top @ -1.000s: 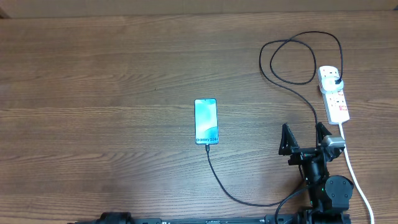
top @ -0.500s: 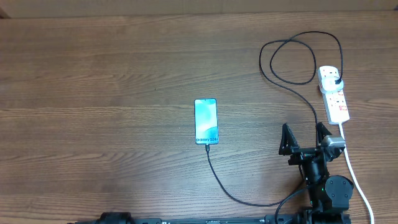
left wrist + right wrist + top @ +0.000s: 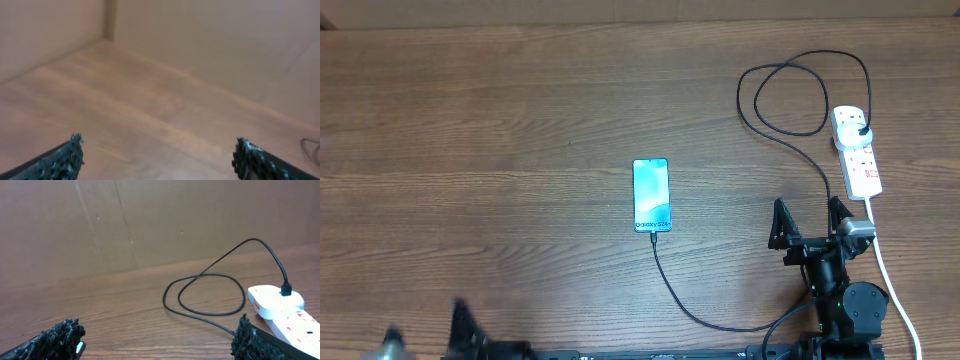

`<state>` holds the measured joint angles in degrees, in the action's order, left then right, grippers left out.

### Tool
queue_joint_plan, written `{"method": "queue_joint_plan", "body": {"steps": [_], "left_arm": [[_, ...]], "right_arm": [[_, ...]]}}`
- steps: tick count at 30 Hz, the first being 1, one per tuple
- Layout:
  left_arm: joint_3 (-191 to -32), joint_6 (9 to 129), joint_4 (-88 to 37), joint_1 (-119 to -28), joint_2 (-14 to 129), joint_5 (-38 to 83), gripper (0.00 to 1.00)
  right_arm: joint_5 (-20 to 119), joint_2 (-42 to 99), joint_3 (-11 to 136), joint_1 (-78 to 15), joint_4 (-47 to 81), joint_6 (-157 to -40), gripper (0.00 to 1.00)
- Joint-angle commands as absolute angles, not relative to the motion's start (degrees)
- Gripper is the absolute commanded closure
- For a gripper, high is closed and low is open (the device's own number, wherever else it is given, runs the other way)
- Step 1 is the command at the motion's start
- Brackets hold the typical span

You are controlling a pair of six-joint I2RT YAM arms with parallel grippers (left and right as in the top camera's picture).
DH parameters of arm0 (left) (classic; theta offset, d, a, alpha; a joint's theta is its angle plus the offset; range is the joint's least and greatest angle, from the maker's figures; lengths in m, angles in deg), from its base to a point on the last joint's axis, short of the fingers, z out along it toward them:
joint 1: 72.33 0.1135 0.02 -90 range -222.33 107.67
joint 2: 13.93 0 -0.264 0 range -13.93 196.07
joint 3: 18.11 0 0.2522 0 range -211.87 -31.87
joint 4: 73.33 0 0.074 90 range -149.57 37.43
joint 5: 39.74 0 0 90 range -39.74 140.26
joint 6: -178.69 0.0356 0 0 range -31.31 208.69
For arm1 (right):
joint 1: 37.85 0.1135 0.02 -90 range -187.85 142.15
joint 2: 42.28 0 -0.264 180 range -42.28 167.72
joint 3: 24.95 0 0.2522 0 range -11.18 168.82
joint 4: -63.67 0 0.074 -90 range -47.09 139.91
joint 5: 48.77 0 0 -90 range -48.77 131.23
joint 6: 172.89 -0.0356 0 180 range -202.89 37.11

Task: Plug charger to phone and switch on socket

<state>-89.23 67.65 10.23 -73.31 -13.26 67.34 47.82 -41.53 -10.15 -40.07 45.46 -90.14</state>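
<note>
Likely light and prone to skid, the socket [image 3: 856,152], lying on the table [image 3: 500,120] just beyond the wide-open, empty right tool [image 3: 807,208], wants its small stiff switch [image 3: 861,156] pressed straight down, not gripped; the left tool [image 3: 160,150] gapes empty too.

Robot lab bench, wood-grain table [image 3: 470,120], plain brown board walls [image 3: 150,220]

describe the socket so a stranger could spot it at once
Go to the right edge of the wooden table, well right of the lit phone. The socket is the white elongated strip there, beside the black loop of the charger. Only it is white, with red-marked switches and a thick white cord.
</note>
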Motion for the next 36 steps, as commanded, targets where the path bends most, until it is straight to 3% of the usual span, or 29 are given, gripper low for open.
{"method": "queue_joint_plan", "body": {"steps": [1,12,22,27,36], "left_arm": [[-80.51,70.36,-0.41,-72.61,-13.68,59.67,0.00],[-48.75,73.64,-36.39,-72.61,-13.72,47.63,0.00],[-34.68,73.71,-53.40,-72.61,-13.74,49.31,0.00],[-32.16,74.84,-56.70,-72.63,-13.74,51.83,0.00],[-32.16,87.30,-54.99,-72.63,-13.74,49.57,0.00]], "right_arm": [[47.25,-41.62,-10.71,-39.83,45.68,-90.09,0.00],[47.25,-41.62,-10.71,-39.83,45.68,-90.07,0.00],[47.25,-41.62,-10.71,-39.83,45.68,-90.09,0.00],[47.25,-41.62,-10.71,-39.83,45.68,-90.09,0.00],[47.25,-41.62,-10.71,-39.83,45.68,-90.09,0.00]]}}
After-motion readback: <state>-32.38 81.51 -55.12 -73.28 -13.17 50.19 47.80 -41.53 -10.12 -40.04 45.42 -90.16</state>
